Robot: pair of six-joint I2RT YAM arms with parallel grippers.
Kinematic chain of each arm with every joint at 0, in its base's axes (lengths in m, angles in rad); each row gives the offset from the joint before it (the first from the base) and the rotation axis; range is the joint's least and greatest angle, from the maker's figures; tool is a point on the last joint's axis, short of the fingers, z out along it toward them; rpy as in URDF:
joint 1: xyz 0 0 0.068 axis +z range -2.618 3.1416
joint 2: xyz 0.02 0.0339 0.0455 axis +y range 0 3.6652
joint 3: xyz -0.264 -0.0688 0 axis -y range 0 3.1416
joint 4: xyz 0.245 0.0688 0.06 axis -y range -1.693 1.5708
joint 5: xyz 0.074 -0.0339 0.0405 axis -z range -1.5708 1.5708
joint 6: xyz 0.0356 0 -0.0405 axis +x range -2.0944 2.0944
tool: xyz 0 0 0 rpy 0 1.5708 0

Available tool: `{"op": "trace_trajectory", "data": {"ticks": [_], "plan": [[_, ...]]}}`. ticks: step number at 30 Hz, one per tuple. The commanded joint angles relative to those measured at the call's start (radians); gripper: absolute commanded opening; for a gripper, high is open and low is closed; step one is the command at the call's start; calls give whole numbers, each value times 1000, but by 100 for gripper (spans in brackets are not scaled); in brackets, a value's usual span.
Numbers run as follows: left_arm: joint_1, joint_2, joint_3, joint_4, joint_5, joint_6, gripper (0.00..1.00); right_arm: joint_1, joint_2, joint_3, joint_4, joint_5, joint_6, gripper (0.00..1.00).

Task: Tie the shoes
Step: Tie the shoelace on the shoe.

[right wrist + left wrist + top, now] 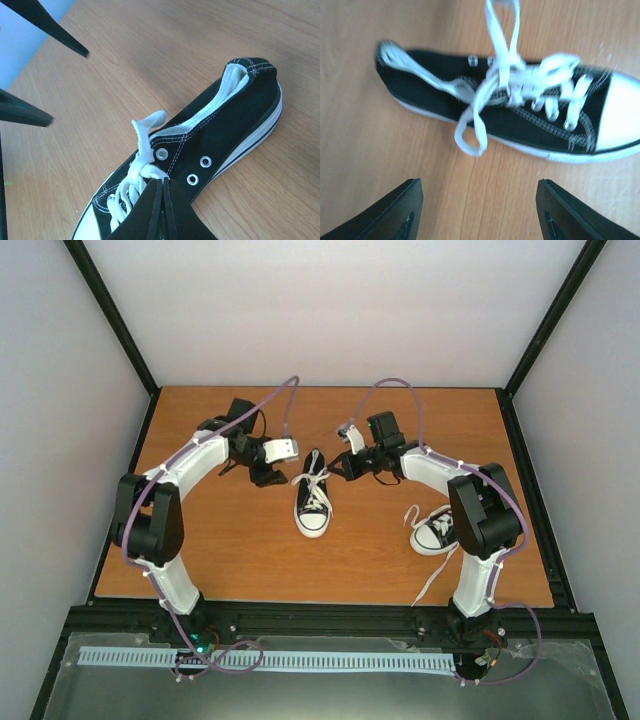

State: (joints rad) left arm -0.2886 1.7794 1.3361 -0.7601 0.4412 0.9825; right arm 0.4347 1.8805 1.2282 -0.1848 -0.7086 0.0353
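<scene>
One black sneaker (313, 504) with a white toe cap lies mid-table, toe toward the arms, its white laces (316, 487) loosely knotted. In the left wrist view the shoe (520, 120) lies sideways with a small lace loop (469, 142) hanging over its sole. My left gripper (268, 476) is open and empty just left of the shoe, its jaws wide apart (479, 212) above bare wood. My right gripper (340, 468) is at the shoe's right side, shut (163, 184) on a lace (150, 172) at the knot. The second sneaker (434, 530) lies by the right arm, laces trailing.
The wooden table (230, 550) has a black frame rail along its edges and white walls around it. A loose lace (430, 585) from the second sneaker runs toward the front edge. My left gripper's fingers (47, 25) show at the right wrist view's upper left.
</scene>
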Motion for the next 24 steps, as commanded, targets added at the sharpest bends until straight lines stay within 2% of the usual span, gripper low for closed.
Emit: {"op": "trace_trajectory", "data": {"ticks": [1,3,6,10,13,16,18,22,24], "plan": [[-16,-75,78,0,167,-128,65,7,11,34,-7,-26,9,3],[-72,-59,56,132,118,-289,64,7,15,39,-4,-35,19,3],[-146,0,47,227,24,-427,64,7,10,36,11,-25,40,3],[-154,21,19,322,44,-537,68,7,8,29,26,-27,68,3],[-174,4,-36,381,46,-520,72,7,12,27,36,-33,83,3],[-192,22,-50,398,19,-505,72,7,16,30,37,-34,84,3],[-194,48,-41,402,-5,-501,67,7,16,34,35,-37,84,3],[-194,75,-43,407,-3,-476,52,7,2,30,34,-34,84,3],[-193,73,-57,410,18,-452,51,7,-2,33,32,-33,85,3]]}}
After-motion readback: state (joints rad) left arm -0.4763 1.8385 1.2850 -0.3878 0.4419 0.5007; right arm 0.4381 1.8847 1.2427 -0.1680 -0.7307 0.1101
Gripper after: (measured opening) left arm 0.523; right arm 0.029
